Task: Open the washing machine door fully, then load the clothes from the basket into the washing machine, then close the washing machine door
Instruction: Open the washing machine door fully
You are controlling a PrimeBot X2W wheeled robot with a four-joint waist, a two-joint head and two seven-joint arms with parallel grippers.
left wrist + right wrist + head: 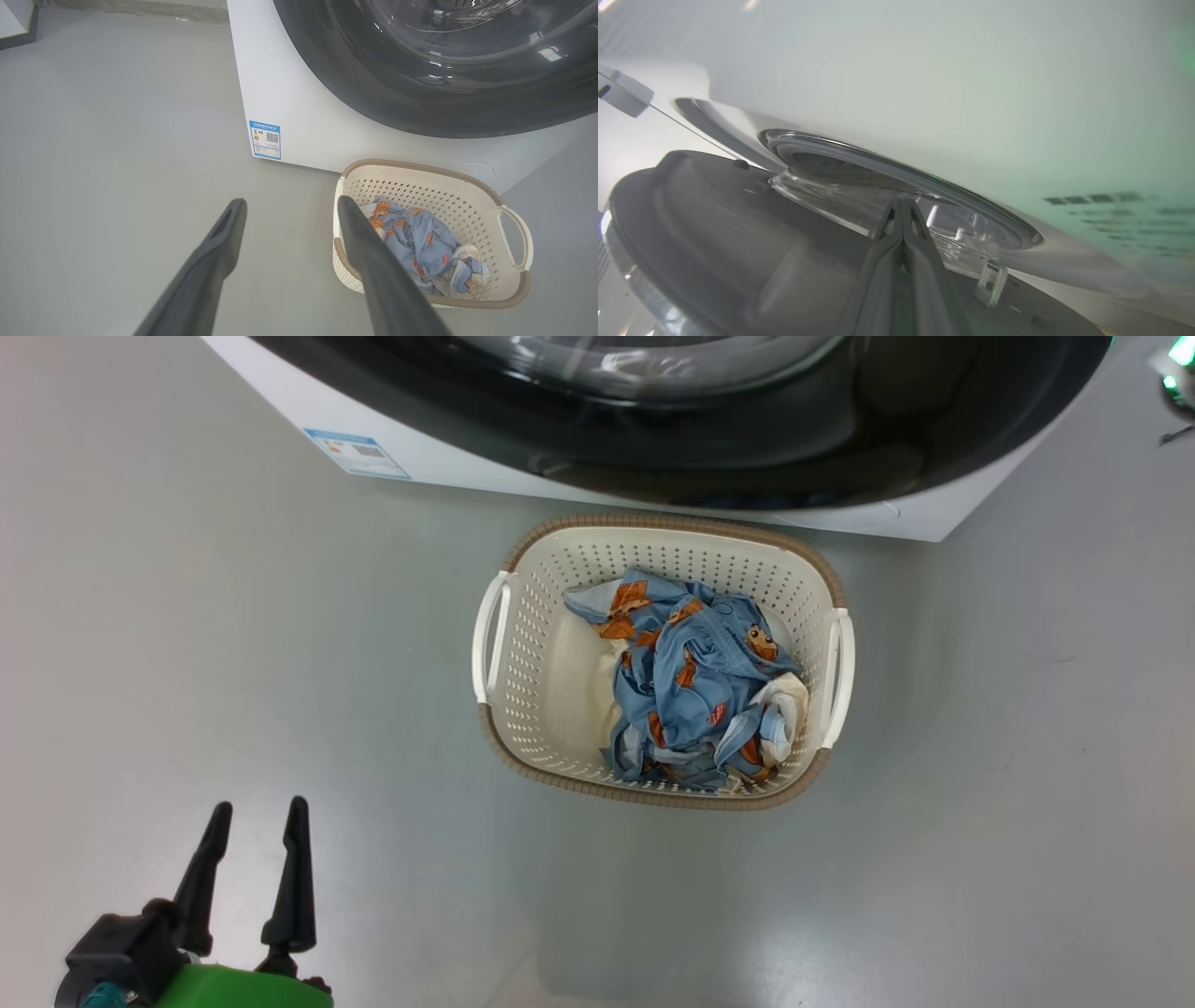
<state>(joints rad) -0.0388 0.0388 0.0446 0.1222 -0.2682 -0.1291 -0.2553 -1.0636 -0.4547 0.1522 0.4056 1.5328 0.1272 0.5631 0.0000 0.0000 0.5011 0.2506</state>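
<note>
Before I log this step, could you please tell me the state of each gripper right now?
Left gripper: open, holding nothing.
Right gripper: shut, fingers pressed together with nothing between them, close to the washing machine door.

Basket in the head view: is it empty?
No, the basket holds the clothes, a crumpled light blue bundle with orange-brown prints and some cream cloth.

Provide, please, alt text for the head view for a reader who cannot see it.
A cream laundry basket holding light blue printed clothes stands on a grey floor in front of a white washing machine with a glossy black door. The left gripper, open and empty, shows at the lower left, apart from the basket.
</note>
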